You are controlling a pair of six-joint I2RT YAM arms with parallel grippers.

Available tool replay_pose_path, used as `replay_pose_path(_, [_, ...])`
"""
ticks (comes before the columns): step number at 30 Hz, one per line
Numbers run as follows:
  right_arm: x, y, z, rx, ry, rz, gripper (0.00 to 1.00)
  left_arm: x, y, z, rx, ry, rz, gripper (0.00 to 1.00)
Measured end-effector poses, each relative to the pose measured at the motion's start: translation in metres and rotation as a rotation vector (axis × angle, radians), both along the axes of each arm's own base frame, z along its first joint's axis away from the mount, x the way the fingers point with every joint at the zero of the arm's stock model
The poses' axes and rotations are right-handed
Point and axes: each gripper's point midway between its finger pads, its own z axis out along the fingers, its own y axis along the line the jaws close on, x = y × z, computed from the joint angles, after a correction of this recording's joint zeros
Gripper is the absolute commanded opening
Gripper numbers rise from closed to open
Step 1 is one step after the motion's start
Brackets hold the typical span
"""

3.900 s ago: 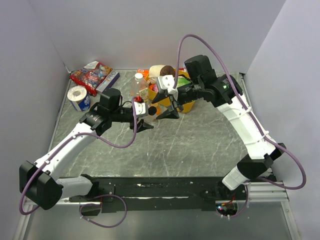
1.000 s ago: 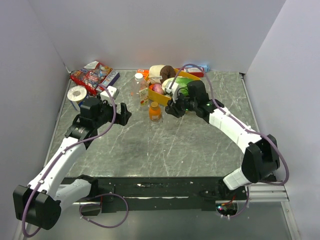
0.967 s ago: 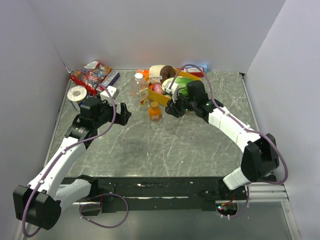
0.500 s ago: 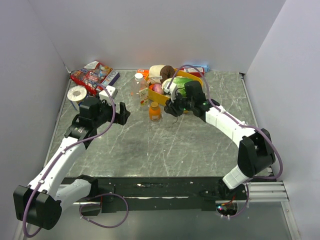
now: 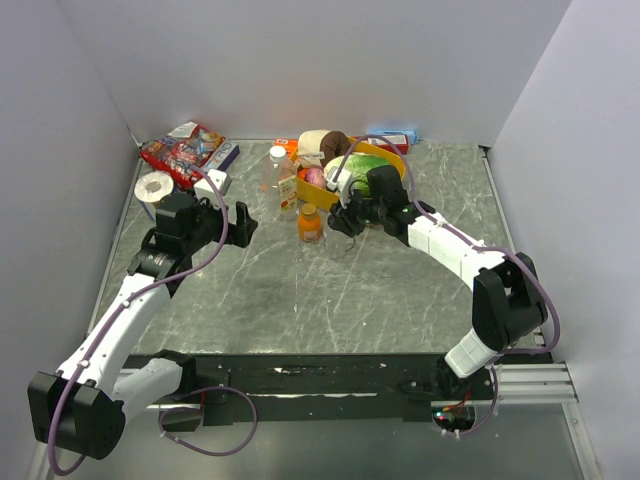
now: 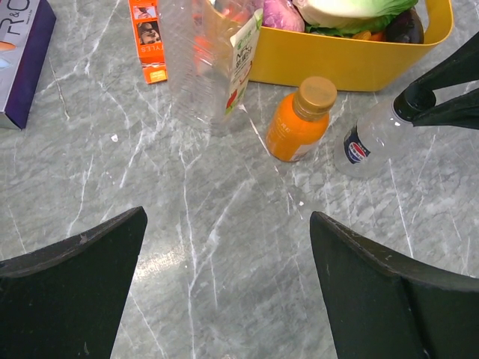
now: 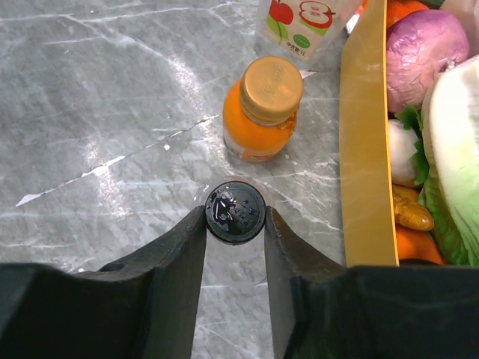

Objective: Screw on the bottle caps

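The right jaws pinch the black cap (image 7: 234, 212) atop the clear greyish bottle (image 6: 374, 136), which stands on the counter (image 7: 90, 97) just beside the orange drink bottle (image 7: 262, 112). The left jaws hang wide apart, holding nothing, so I reckon a twist may just spin the unbraced bottle or tip it into its neighbour.

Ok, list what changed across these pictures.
Left gripper backed away leftward from the middle and is open. Right gripper dropped lower beside the yellow basket, its fingers now pinching the black cap on the clear bottle. The orange bottle, capped, stands free between them. Basket and snack packets stayed put.
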Motion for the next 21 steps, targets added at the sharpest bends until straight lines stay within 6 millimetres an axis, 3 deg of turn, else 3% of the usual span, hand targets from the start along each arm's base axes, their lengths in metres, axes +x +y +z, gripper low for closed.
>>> replay_pose_path(2, [0.001,0.000,0.000,-0.002,-0.002,-0.002,0.60,0.000,0.000,0.000,0.000,0.000,0.001,0.96])
replay_pose_path(10, [0.000,-0.009,-0.008,-0.045,0.009,-0.026,0.64,0.001,0.001,-0.001,-0.014,0.004,0.011,0.96])
replay_pose_path(13, [-0.002,-0.009,-0.009,-0.050,0.018,-0.025,0.72,0.001,0.001,0.001,-0.020,0.000,0.010,0.96])
replay_pose_path(15, [-0.002,-0.009,-0.009,-0.051,0.020,-0.026,0.99,0.002,0.000,0.001,-0.021,-0.002,0.007,0.96])
replay_pose_path(18, [-0.002,-0.009,-0.007,-0.047,0.028,-0.029,1.00,0.001,0.000,0.001,-0.022,-0.001,0.005,0.96])
replay_pose_path(21, [-0.002,-0.009,0.008,-0.040,0.036,-0.043,1.00,0.001,0.000,0.001,-0.022,0.000,0.003,0.96])
